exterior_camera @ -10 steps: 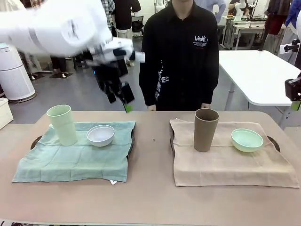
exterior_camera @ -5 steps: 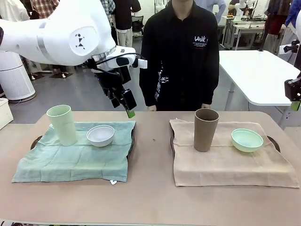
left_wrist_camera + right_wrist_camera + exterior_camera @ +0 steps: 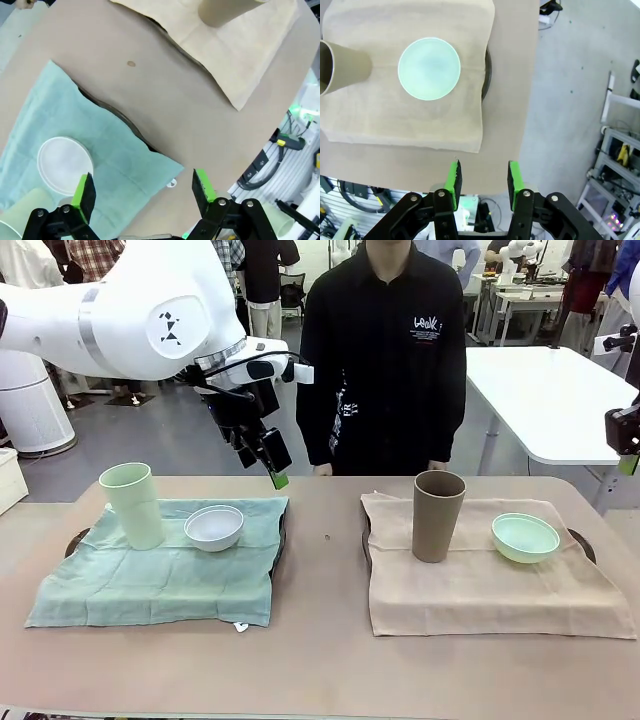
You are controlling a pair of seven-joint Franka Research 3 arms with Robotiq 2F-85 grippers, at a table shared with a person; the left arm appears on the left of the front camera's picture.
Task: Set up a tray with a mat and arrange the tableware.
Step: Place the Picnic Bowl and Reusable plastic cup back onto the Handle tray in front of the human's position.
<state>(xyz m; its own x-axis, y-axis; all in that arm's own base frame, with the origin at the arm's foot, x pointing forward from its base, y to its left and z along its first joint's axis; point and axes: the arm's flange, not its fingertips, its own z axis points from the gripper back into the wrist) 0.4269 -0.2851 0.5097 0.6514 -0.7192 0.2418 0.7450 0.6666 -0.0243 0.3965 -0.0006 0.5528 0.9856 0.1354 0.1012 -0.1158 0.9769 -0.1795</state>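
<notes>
While the pale green cup (image 3: 133, 504) and white bowl (image 3: 214, 527) stand on the green mat (image 3: 160, 575), and the brown cup (image 3: 438, 515) and mint bowl (image 3: 525, 537) on the beige mat (image 3: 480, 590), the left gripper (image 3: 268, 462) hangs above the table, jaws wide and empty; the right gripper (image 3: 482, 178) stands part-open, holding nothing.

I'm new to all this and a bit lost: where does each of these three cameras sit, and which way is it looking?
Front view: fixed at the robot's side, facing the person across the table; the left gripper hangs high.
Left wrist view: looks down past its open fingers at the white bowl on the green mat.
Right wrist view: looks down past its empty, half-closed right gripper at the mint bowl.
Shared: the brown cup.
</notes>
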